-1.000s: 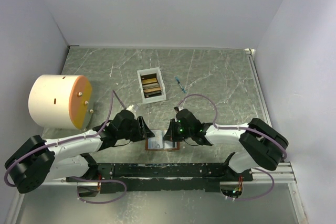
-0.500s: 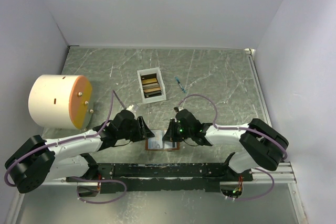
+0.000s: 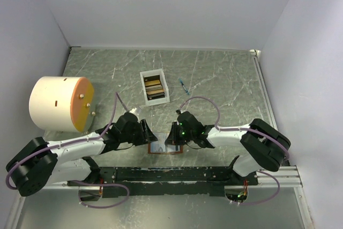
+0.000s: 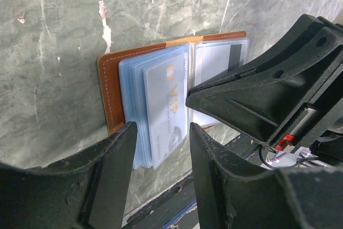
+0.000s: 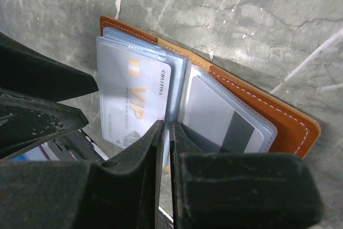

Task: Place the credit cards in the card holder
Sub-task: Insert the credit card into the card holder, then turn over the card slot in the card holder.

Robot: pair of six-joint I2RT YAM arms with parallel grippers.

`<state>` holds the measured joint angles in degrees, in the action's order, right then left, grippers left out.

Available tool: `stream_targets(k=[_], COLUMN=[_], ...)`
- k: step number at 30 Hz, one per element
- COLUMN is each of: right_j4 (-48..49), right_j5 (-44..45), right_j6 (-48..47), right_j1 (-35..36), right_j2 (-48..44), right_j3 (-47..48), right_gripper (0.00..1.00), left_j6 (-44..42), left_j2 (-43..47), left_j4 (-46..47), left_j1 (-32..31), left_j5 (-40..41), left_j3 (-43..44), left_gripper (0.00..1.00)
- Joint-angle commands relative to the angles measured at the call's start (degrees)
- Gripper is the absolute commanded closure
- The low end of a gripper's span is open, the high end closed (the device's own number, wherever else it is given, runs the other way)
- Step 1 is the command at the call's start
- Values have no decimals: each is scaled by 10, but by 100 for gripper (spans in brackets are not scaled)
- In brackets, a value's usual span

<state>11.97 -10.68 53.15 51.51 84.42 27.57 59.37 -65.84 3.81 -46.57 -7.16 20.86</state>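
We see the card holder (image 3: 165,148) (image 4: 111,95) (image 5: 292,124) lying open on the grey marbled counter (image 3: 225,79) at its near edge, between the two arms, brown leather outside and pale blue clear sleeves inside. The front sleeve of one leaf shows a pale card (image 4: 169,105) (image 5: 128,97) with "VIP" in gold letters and a gold chip. A small line of print along its edge is too fine for us to read with certainty. The other leaf holds a striped card (image 4: 217,60) (image 5: 220,119), pale with a dark band. The left end effector (image 3: 148,132) (image 4: 161,132) has its fingers partly open, and the sleeve stack's edge lies between them. The right end effector (image 3: 172,134) (image 5: 166,132) is closed down to a thin slit at the VIP card's corner. We cannot tell whether it pinches the card's edge. Farther back, a white box (image 3: 146,90) holds dark and gold cards (image 3: 154,87).
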Motion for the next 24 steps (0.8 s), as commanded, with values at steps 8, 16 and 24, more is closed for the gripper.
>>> stream_targets(k=[8,16,24], right_j4=[-12,-2,0], right_j5=[16,12,12], right_j6=[2,5,5], right_j1=[6,7,7], right_j2=[14,18,19], right_j3=[-5,-10,-9], right_gripper=[91,91,91], left_j6=[-2,4,3], left_j2=[-17,-29,-41], left_j4=[30,55,66], left_j1=[6,6,6], left_j5=[-17,-29,-38], left_j3=[11,0,7], left_gripper=[46,46,46])
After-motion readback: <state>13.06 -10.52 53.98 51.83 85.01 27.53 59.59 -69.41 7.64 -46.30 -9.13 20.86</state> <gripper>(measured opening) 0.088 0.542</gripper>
